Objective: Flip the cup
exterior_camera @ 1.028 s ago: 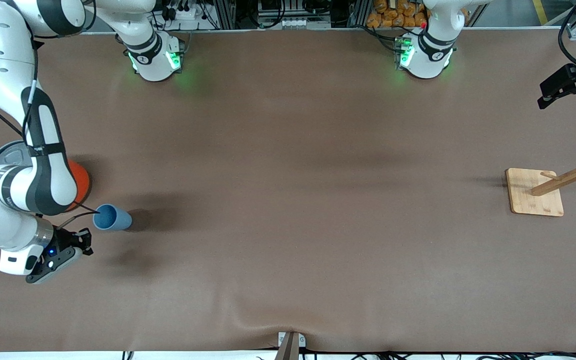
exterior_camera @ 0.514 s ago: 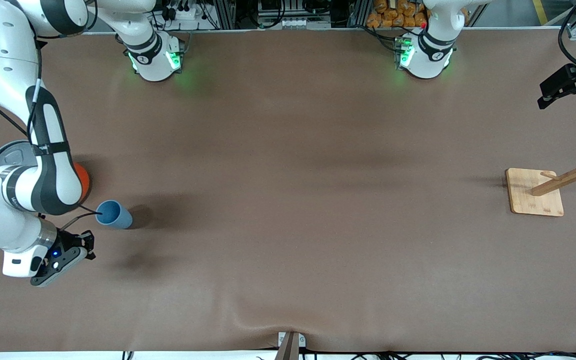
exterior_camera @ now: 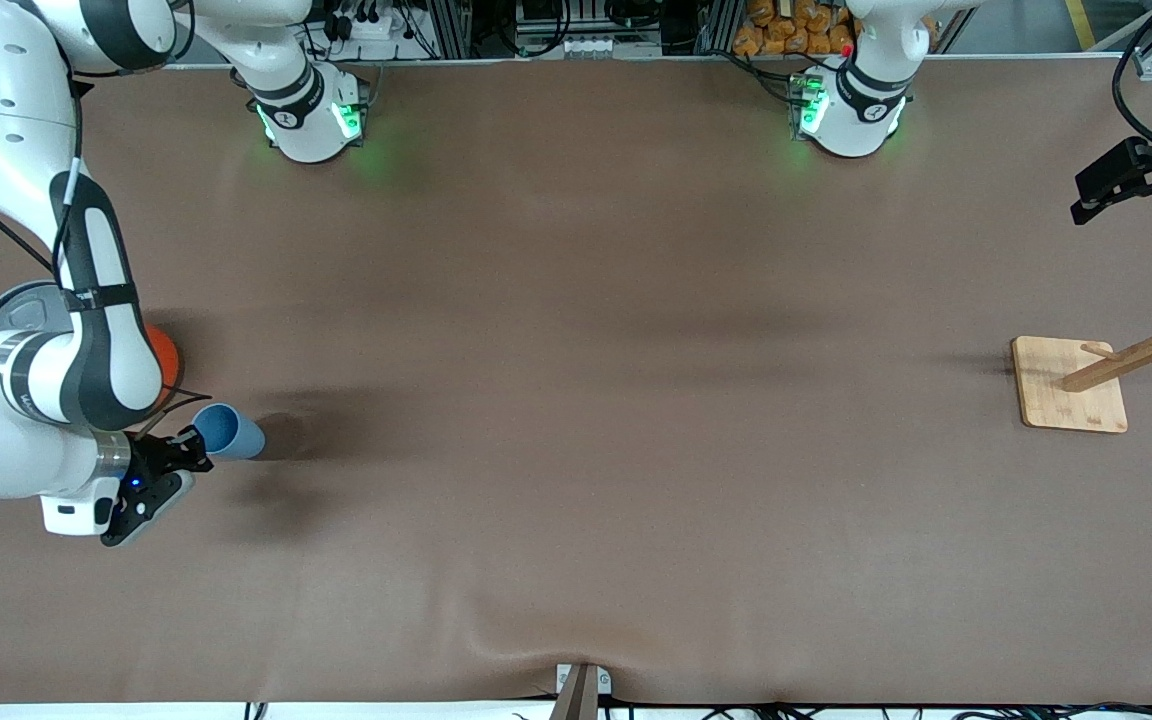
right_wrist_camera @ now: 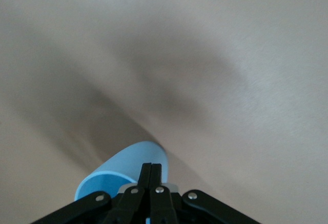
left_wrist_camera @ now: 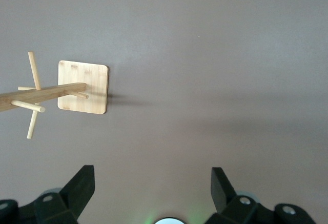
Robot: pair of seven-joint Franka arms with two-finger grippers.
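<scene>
Standing upright near the table (exterior_camera: 576, 330) edge at the right arm's end, one light blue cup (exterior_camera: 228, 431) is seen with its darker blue mouth facing up. One orange-red can (exterior_camera: 164, 357) is set just beside it, farther from the front camera and largely hidden by the right arm, its grey lid (exterior_camera: 18, 305) partly visible. The right claw (exterior_camera: 198, 450) is held at the cup's rim, its two fingers pressed together with no gap between them; in the right wrist view the shut fingertips (right_wrist_camera: 151, 175) are seen right at the cup (right_wrist_camera: 128, 170), though whether they touch it cannot be told. One wooden rack (exterior_camera: 1116, 365) with a square base and several pegs is placed near the table edge at the left arm's end, well apart from the cup. The left claw (exterior_camera: 1131, 180) is kept waiting above that end of the table, and its two fingers (left_wrist_camera: 82, 185) are spread wide apart with nothing between them, the rack (left_wrist_camera: 66, 93) being visible below.
</scene>
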